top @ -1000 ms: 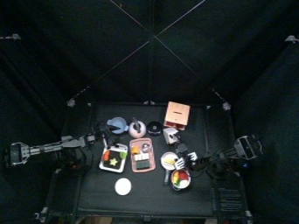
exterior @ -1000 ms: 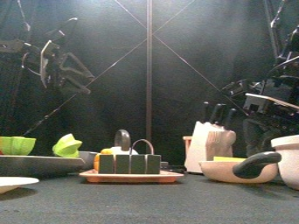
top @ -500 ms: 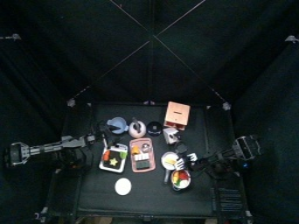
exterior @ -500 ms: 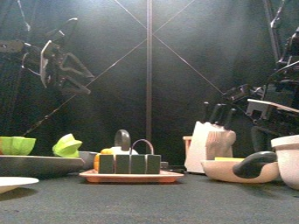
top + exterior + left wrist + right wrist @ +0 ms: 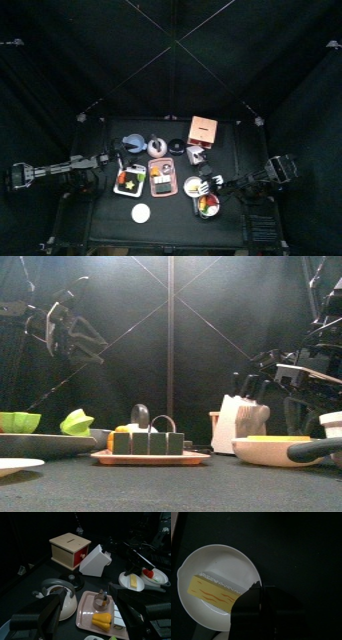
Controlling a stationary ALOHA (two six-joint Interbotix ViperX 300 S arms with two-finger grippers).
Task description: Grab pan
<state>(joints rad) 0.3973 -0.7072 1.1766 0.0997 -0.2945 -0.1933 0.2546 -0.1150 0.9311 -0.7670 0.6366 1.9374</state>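
The pan (image 5: 197,185) is small and white, with a black handle and a yellow slab inside. It sits at the table's right front. In the front view the pan (image 5: 271,450) is low at the right, its handle (image 5: 318,449) lying level and pointing right. My right gripper (image 5: 219,186) is at the pan's rim. In the right wrist view the pan (image 5: 218,582) fills the left of the picture and its rim is at my jaws. The pan (image 5: 132,580) also shows in the left wrist view. My left gripper (image 5: 87,619) is open and empty, resting at the table's left (image 5: 104,163).
A pink tray (image 5: 162,178) of food blocks lies mid-table, with a plate of food (image 5: 128,181) to its left. A white kettle (image 5: 134,143), a wooden box (image 5: 205,129) and a white holder (image 5: 241,421) stand behind. A white plate (image 5: 140,212) and a fruit bowl (image 5: 207,205) are in front.
In the front view the pan's handle has dropped from tilted up to level, and the pan's bowl has shifted right and looks larger. The left arm has not moved.
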